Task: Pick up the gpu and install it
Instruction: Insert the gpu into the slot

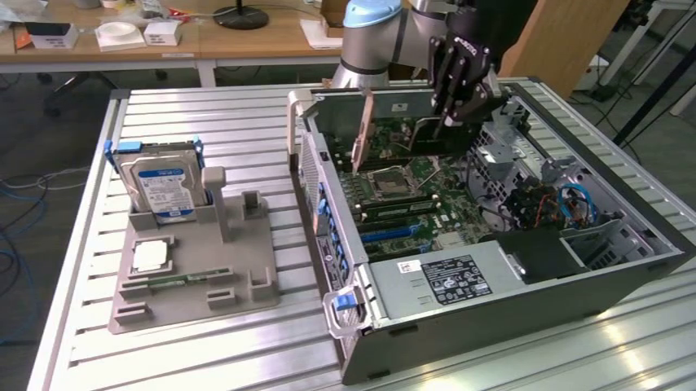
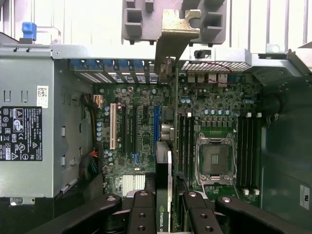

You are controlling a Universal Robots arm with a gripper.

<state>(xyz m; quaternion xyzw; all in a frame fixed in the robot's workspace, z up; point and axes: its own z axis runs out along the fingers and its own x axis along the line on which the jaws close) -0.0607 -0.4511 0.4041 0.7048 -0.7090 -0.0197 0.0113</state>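
My gripper [image 1: 455, 104] is above the open computer case [image 1: 609, 281], shut on the gpu [image 1: 405, 130]. The gpu is a black card held on edge over the motherboard [image 1: 435, 208], with its metal bracket [image 1: 363, 134] toward the case's rear wall. In the wrist view the gpu [image 2: 169, 161] shows edge-on between my black fingers [image 2: 142, 214], running along the expansion slots beside a blue slot [image 2: 156, 124]. Its bracket [image 2: 174, 41] is still above the rear slot openings. Whether the card's edge touches a slot I cannot tell.
On the exterior view's left, a grey fixture [image 1: 223, 273] holds an upright hard drive with a blue label [image 1: 163, 189], a processor chip [image 1: 150, 257] and a memory stick [image 1: 174, 281]. The power supply [image 1: 446, 281], the CPU socket [image 2: 214, 158] and cables [image 1: 571, 204] crowd the case.
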